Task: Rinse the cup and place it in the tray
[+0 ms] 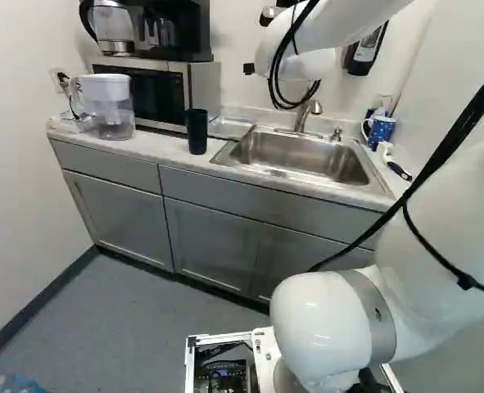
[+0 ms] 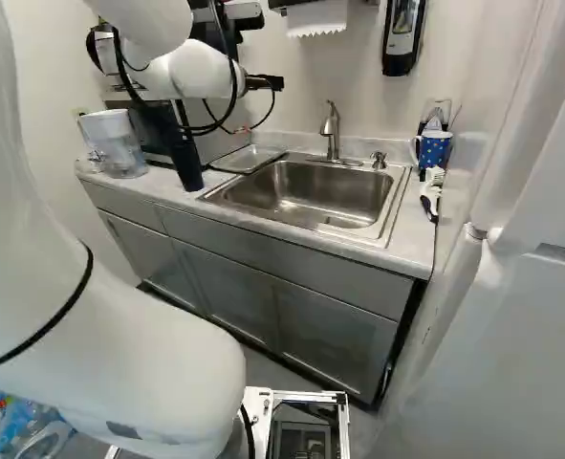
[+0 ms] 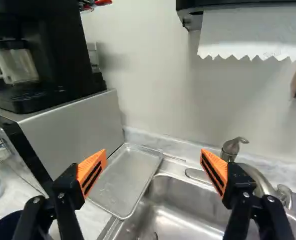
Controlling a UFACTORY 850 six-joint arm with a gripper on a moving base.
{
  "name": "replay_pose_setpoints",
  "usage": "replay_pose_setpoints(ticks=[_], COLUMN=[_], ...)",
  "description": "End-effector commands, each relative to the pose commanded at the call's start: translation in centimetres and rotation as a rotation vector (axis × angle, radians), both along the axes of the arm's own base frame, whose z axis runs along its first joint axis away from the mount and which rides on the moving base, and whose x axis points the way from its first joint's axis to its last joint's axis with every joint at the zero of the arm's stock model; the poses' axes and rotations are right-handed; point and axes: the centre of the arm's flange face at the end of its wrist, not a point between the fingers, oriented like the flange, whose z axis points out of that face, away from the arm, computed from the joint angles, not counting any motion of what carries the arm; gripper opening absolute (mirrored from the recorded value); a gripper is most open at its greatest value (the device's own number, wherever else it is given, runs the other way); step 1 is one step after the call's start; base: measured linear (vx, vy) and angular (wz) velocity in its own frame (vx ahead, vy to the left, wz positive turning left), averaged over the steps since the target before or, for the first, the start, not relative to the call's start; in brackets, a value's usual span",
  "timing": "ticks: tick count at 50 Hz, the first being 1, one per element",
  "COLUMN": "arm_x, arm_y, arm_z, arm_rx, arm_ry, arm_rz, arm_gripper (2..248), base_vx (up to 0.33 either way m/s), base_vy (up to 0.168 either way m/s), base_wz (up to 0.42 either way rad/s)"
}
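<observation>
The black hand stands with its fingers wide apart, nothing between them; the tall dark-blue cup stands upright on the pale marbled bench, near its front edge, beside the shallow silver metal tray; the cup lies outside the finger on the side of the silver-and-black microwave, so the hand likely must shift that way and back, then close across its vertical axis before rinsing.

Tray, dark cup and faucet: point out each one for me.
Tray [image 3: 127, 180]: wrist view, on its flat bottom.
Dark cup [image 1: 196, 133]: left base view, on its side.
Faucet [image 2: 333, 142]: right base view, on its upright body.
</observation>
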Motion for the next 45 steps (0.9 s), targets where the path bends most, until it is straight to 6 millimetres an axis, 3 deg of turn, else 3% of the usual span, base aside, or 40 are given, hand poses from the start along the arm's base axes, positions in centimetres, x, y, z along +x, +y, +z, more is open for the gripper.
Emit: replay_pose_setpoints(ticks=[45], arm_x=[5.8], arm_y=[-5.9], arm_z=[-0.8], arm_rx=[0.008], arm_ry=[0.108], arm_rz=[-0.108], arm_gripper=[247], base_vx=[0.000], base_vy=[0.000], base_wz=[0.000])
